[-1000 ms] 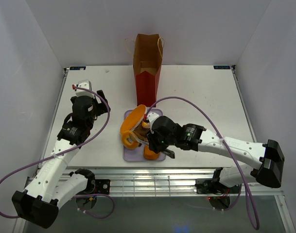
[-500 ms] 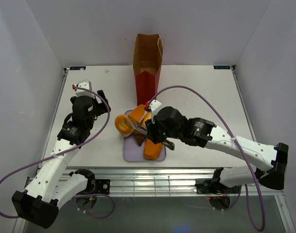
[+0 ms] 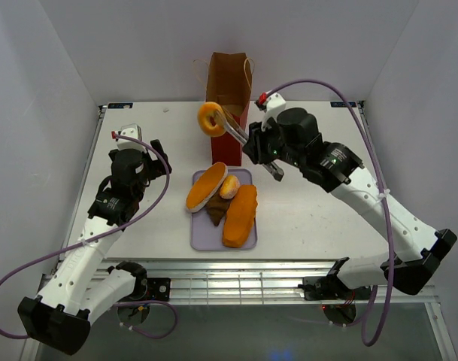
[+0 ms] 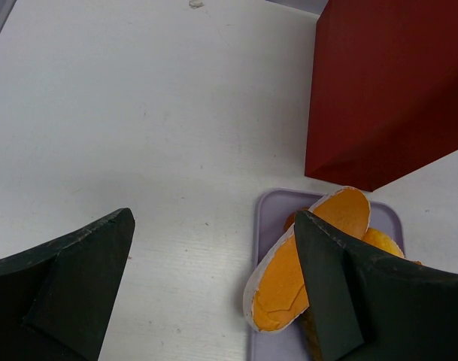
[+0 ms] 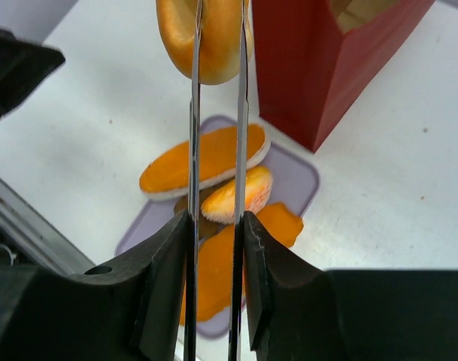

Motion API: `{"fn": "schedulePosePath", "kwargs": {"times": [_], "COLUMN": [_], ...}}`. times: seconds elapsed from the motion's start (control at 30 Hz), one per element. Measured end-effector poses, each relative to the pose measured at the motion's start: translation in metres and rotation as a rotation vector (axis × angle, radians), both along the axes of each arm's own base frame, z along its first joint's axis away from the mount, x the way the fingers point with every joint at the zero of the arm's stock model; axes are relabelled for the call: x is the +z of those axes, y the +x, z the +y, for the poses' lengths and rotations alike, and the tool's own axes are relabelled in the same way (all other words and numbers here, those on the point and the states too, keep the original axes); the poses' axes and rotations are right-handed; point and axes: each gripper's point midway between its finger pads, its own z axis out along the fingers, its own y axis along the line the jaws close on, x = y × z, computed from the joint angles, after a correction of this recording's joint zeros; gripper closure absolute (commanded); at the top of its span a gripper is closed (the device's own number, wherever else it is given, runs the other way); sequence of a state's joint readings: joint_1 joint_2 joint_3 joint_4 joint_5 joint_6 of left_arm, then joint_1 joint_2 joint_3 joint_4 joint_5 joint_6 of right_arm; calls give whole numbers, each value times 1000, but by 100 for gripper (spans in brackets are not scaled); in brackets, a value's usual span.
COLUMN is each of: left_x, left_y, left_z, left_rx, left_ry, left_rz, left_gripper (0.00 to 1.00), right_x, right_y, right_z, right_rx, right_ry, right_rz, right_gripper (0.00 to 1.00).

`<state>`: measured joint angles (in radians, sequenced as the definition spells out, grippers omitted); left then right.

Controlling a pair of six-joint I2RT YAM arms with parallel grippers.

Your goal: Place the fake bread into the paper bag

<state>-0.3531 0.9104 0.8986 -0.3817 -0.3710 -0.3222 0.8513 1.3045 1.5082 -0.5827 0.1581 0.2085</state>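
Note:
My right gripper [image 3: 219, 122] is shut on a pair of tongs and holds an orange ring donut [image 3: 210, 118] with them in the air just left of the paper bag [image 3: 229, 98], near its open top. The donut also shows between the thin tong blades in the right wrist view [image 5: 206, 36]. The bag is brown above and red below and stands at the back centre. On the lavender tray [image 3: 201, 236] lie an oval loaf [image 3: 206, 186], a small bun [image 3: 229, 186], a long orange loaf [image 3: 241, 216] and a brown wedge [image 3: 216, 214]. My left gripper [image 4: 213, 286] is open and empty, left of the tray.
White walls close in the table on the left, back and right. The table's metal front edge [image 3: 236, 263] runs just below the tray. The left arm [image 3: 108, 210] rests along the left side.
My right gripper has lifted the donut off the tray and carried it up and back to beside the bag's top. The left arm has not moved.

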Motion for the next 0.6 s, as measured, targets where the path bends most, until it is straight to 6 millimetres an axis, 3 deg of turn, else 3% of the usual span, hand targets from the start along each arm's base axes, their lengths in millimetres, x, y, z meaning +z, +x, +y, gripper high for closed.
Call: {"fn": "schedulePosePath", "kwargs": {"times": [0.2,0.3,0.43,0.6], "left_x": [1,1,1,1], "left_y": [0,0,-1,-1], "left_z": [1,1,1,1], "left_rx": [2,3,3,3], "left_ry": [-1,-1,-1,-1], "left_rz": [-4,-4,-4,-5], "left_gripper": [2,2,2,2], "right_x": [47,58,59,45], "right_y": [45,69,102,136], "right_z": [-10,-16,-19,-13], "right_rx": [-51,-80,-116,-128], "right_ry": [50,56,36,-2], "right_rz": [-83,-105,-117,-107], "right_gripper": [62,62,62,61]}}
